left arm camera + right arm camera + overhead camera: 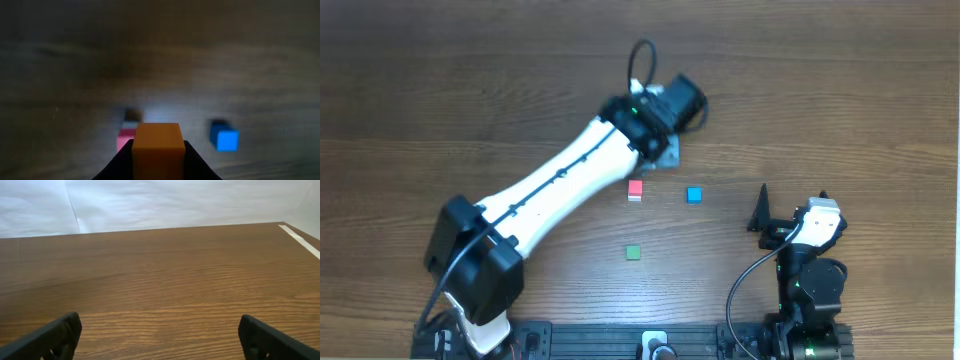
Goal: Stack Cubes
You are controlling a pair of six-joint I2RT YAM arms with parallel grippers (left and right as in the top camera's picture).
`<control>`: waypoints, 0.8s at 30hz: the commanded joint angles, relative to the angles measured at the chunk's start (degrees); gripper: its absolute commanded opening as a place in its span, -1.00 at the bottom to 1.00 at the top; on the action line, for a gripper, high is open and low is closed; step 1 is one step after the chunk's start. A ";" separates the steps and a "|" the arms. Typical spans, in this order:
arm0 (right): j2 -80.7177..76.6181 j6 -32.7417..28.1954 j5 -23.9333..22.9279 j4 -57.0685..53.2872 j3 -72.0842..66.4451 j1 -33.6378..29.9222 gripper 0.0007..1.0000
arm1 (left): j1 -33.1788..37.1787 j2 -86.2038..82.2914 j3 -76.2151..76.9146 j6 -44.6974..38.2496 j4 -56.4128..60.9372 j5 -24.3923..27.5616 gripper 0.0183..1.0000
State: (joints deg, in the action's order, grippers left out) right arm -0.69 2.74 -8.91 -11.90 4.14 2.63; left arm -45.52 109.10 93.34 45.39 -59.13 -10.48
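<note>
My left gripper (pixel 158 155) is shut on an orange cube (pixel 157 146), held above the table. Below and just behind it in the left wrist view lies a pink cube (pixel 123 140), partly hidden by the orange one, and a blue cube (pixel 224 138) lies apart to its side. From above, the left gripper (pixel 658 140) hangs near the table's middle, with the pink cube (pixel 636 189) on a white cube, and the blue cube (pixel 694 194) and a green cube (pixel 633 253) on the wood nearer the arm bases. My right gripper (pixel 160 330) is open over bare table; from above it (pixel 762 212) stands at the right.
The wooden table (pixel 440 100) stretches wide at the back and left. A white wall (pixel 175 202) rises behind its far edge, and a pale tape strip (pixel 300 239) runs along one corner.
</note>
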 commanded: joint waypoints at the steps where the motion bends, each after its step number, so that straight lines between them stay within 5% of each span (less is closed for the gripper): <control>1: 0.31 -0.26 0.26 -0.04 -0.42 -0.39 0.98 | -1.16 -1.14 -4.57 4.72 -0.31 -1.79 -0.86; 24: 0.31 -0.26 0.28 -0.04 -0.42 -0.42 0.98 | -1.62 -3.56 -11.76 7.58 2.80 -0.94 -0.90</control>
State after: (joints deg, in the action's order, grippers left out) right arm -0.69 2.76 -8.91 -11.90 4.14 2.63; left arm -46.87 105.95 82.06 52.12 -56.36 -10.98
